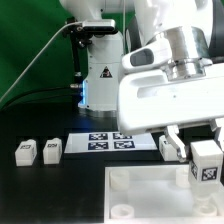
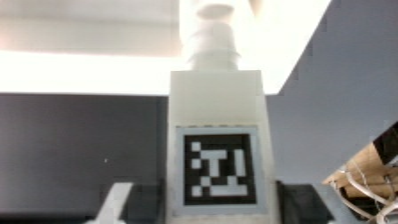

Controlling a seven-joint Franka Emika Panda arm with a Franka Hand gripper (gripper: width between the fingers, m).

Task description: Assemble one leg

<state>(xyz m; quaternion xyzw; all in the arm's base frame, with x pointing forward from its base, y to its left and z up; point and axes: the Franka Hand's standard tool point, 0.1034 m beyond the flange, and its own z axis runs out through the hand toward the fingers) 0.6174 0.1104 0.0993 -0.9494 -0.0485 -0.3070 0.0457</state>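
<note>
While the gripper hangs low at the exterior view's right, it has the leg pinched between its fingers, jaws drawn in narrow against two opposite sides of the block. That's the piece for this job, and it's off the table. Down the wrist view, the leg runs straight away from the hand. Its tagged face is toward the camera and its stepped tip leads, pointing out over the bright white panel. So the long axis lines up with the gripper's own reach, roughly upright in the exterior view, tip downward. Now the relation that matters: the four round sockets in sight sit in pairs at the panel's left and right in the exterior view, the right-hand pair close to the held leg, which hovers over the panel's right side. Whether a socket lies right under the tip I can't tell, as the wrist picture is washed out there. Behind the panel lies the marker board, and two spare legs rest further to the exterior view's left. A small tagged block just beside the gripper may be another leg.
</note>
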